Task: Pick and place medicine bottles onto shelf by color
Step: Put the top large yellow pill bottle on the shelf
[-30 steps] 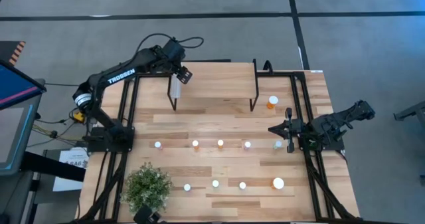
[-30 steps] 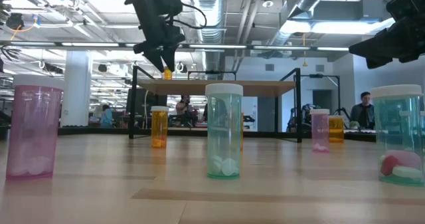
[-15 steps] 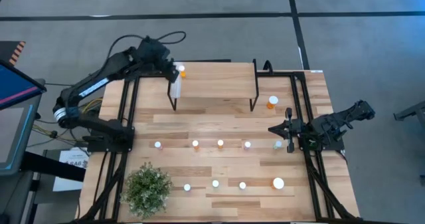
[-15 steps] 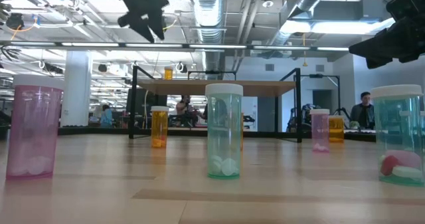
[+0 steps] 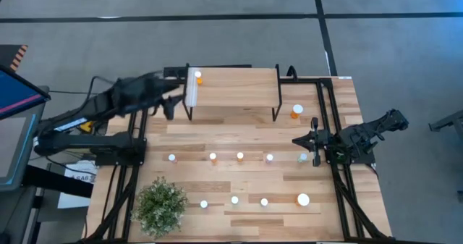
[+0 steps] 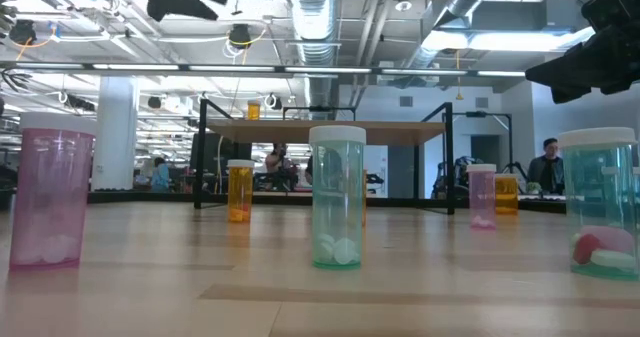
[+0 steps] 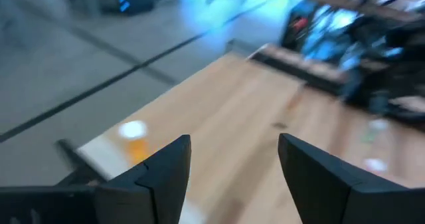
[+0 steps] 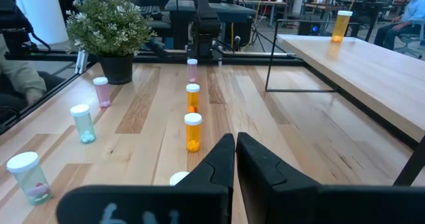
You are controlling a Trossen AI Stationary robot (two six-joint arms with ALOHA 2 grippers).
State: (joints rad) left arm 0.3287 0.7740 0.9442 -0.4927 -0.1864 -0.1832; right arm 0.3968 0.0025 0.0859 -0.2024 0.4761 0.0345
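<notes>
Now one orange bottle (image 5: 197,77) stands on the shelf (image 5: 239,88); left end effector (image 5: 171,105) hangs spread and empty beside it, right end effector (image 5: 302,141) pressed together over the tabletop (image 5: 239,179).

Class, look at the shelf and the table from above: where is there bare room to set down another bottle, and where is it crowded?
The shelf is bare beyond the orange bottle at its left end. The strip between its legs and the upper bottle row is free. The two rows are crowded.
</notes>
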